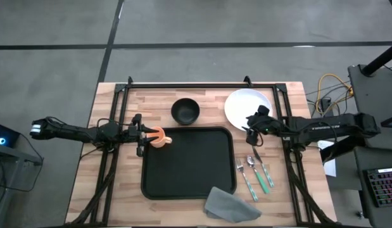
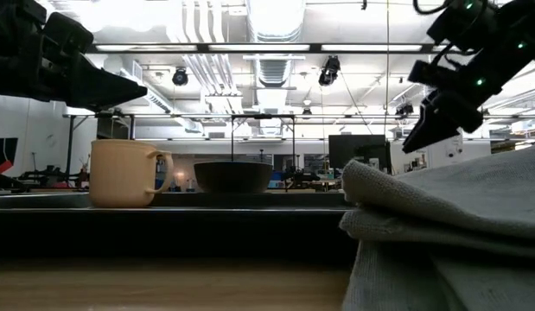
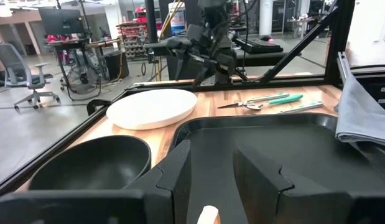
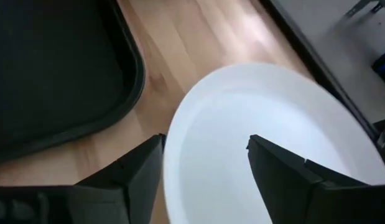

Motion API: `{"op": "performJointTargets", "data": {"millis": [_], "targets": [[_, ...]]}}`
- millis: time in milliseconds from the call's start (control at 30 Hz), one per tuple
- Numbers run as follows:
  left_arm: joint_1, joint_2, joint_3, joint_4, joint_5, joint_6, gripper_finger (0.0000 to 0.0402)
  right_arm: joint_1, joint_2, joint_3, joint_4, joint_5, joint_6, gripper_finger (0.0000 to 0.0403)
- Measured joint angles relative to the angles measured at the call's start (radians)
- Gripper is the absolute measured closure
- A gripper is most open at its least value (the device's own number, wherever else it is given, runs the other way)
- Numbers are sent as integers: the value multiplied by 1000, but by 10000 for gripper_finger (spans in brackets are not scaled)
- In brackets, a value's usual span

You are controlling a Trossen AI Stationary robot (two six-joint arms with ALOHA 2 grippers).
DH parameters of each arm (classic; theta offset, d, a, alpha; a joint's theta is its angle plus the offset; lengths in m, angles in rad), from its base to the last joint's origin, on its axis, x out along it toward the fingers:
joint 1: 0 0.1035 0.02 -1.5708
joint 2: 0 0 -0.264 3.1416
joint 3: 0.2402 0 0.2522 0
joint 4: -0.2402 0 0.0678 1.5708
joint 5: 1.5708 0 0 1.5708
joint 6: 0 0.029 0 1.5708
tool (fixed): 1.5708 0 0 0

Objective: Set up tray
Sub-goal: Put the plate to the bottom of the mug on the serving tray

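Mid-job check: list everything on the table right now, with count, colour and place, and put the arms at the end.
tray: one, black, centre of the table
cup: one, orange, at the tray's far-left corner, under the left gripper
bowl: one, black, on the wood beyond the tray
plate: one, white, far right of the table, off the tray
cutlery: three pieces, green handles, on the wood right of the tray
napkin: one, grey, folded, over the tray's near-right corner
left gripper: one, dark, part open above the cup
right gripper: one, dark, open over the plate's near edge
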Motion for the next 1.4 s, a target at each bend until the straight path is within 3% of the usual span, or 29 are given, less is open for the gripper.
{"op": "performJointTargets", "data": {"millis": [867,1400], "targets": [[0,0,0,0,0,19,303,3,364,4,1,-24,3,177],[0,0,-1,0,0,19,303,1,404,4,34,3,39,199]]}}
